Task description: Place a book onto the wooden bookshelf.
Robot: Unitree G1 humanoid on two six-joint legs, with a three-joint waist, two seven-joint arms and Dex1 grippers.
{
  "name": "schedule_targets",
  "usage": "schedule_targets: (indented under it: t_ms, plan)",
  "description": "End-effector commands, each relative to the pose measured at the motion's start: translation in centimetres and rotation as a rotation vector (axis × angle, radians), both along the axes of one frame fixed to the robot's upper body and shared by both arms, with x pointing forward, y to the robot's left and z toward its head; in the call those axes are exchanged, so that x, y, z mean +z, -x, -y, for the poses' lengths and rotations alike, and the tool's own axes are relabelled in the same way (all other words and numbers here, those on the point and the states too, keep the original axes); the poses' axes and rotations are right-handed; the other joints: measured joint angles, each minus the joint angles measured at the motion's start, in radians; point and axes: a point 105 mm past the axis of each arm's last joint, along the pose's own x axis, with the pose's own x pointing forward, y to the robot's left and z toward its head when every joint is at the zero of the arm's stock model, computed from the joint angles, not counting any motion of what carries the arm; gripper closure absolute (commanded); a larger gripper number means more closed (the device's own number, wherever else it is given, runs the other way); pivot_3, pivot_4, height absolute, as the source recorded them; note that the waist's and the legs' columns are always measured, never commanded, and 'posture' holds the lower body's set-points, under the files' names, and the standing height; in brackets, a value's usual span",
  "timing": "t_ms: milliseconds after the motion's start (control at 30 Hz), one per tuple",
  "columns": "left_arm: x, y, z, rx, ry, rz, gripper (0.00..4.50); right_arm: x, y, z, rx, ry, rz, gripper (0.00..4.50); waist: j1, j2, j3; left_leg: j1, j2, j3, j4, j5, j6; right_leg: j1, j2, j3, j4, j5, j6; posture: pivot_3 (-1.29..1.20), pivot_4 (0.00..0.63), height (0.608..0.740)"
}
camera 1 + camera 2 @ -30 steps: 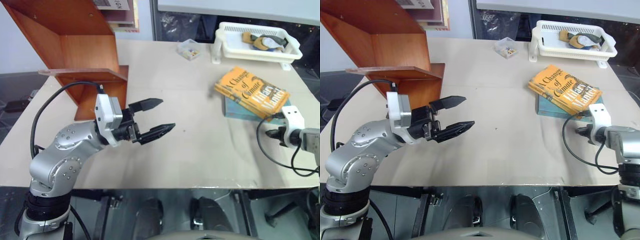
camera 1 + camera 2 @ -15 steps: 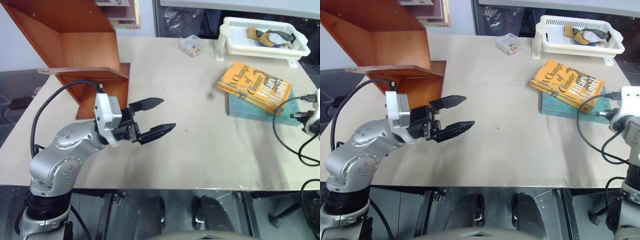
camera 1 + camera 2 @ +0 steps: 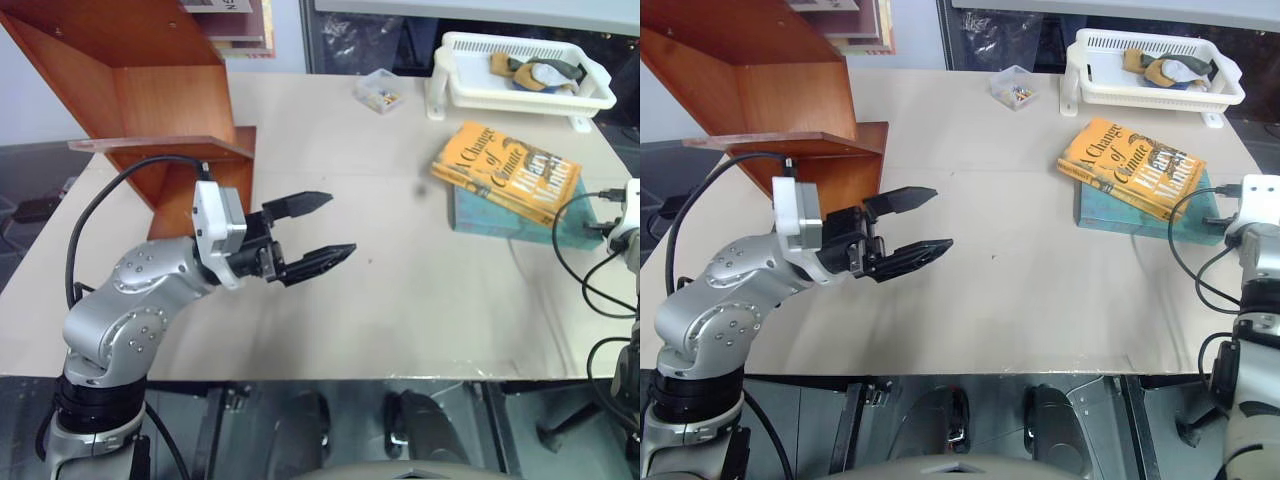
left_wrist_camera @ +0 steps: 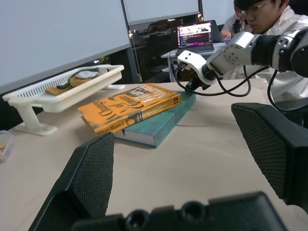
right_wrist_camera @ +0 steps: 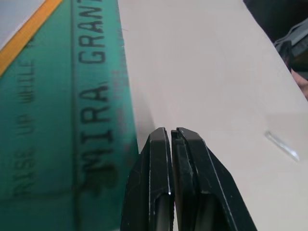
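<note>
White plastic slats make up the basket (image 3: 470, 95) I see at the far right corner of the table; it stands on short legs and holds a few soft-looking brown, grey and white items that I cannot identify. To its left sits a small clear box (image 3: 379, 93) with small bits of mixed colour inside. The table (image 3: 400, 290) is a pale beige board, bare across its middle. On its left edge stands the wooden bookshelf (image 3: 160, 100), reddish-brown, with slanted side panels and a thin flat shelf board jutting out; something with printed lettering rests on its upper part, too cut off for me to read. The book (image 3: 505, 170) lies flat on the right side of the table, stacked on top of a teal-green book (image 3: 1110, 213) and well apart from the bookshelf. Its orange-yellow cover reads "A Change of Climate" and "Hilary Mantel"; the teal spine, seen close in the right wrist view, reads "MIRA GRANT". My left gripper (image 3: 318, 230) hangs over the table near the bookshelf with its two black fingers spread wide and nothing between them. My right gripper (image 5: 172, 139) has its fingers pressed together on nothing, tips just beside the teal book's spine. Beyond the table, in the left wrist view, a person (image 4: 269, 19) in a light top sits near a lit laptop (image 4: 195, 36).
</note>
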Motion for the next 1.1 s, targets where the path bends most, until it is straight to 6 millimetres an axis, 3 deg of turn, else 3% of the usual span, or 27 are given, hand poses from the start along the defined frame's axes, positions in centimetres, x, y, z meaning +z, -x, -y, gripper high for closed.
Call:
schedule_targets:
  t_ms: [33, 467, 667, 867, 933, 1100]
  plan:
    - [0.9, 0.8, -0.1, 0.004, 0.002, 0.046, 0.0, 1.0, -0.2, -1.0, 0.097, -0.055, 0.01, 4.31, 0.0, 0.0, 0.0, 0.0, 0.0, 0.0, 0.0, 0.0, 0.0, 0.0, 0.0, 0.0, 0.0, 0.0, 0.0, 0.0, 0.15, 0.74]
    - [0.8, 0.5, -0.2, 0.004, 0.001, 0.038, 0.0, 1.6, 2.9, -9.6, 0.367, -0.287, 0.004, 4.31, 0.006, 0.001, 0.0, 0.001, 0.001, 0.0, 0.0, -0.001, 0.002, 0.0, 0.0, 0.0, 0.001, 0.0, 0.001, 0.0, 0.15, 0.74]
    - [0.8, 0.3, -0.3, -0.001, -0.005, 0.04, 0.0, 1.9, 4.1, -11.4, 0.417, -0.32, 0.001, 4.31, 0.008, 0.001, 0.0, 0.0, 0.001, 0.0, 0.0, -0.002, 0.003, 0.0, 0.0, -0.001, 0.001, 0.0, 0.001, 0.0, 0.15, 0.74]
    - [0.7, 0.1, -0.3, 0.001, -0.004, 0.042, 0.0, 4.3, 6.1, -13.9, 0.575, -0.298, 0.034, 4.31, 0.009, 0.001, 0.0, 0.0, 0.001, -0.001, 0.0, -0.002, 0.004, 0.0, 0.0, -0.001, 0.001, 0.0, 0.001, 0.0, 0.15, 0.74]
    - [0.7, 0.0, -0.3, 0.001, -0.002, 0.041, 0.0, 5.9, 5.9, -14.8, 0.616, -0.307, 0.095, 4.31, 0.007, 0.001, 0.0, 0.0, 0.001, -0.001, 0.0, -0.002, 0.004, 0.0, 0.0, -0.001, 0.001, -0.001, 0.001, 0.0, 0.15, 0.74]
    - [0.7, -0.2, 0.0, -0.011, 0.003, 0.045, 0.0, 7.9, 1.1, -14.3, 0.52, -0.182, 0.196, 4.31, 0.001, 0.001, 0.0, 0.002, 0.001, 0.0, 0.0, -0.002, 0.004, 0.0, 0.001, 0.0, 0.001, -0.001, 0.001, 0.0, 0.15, 0.74]
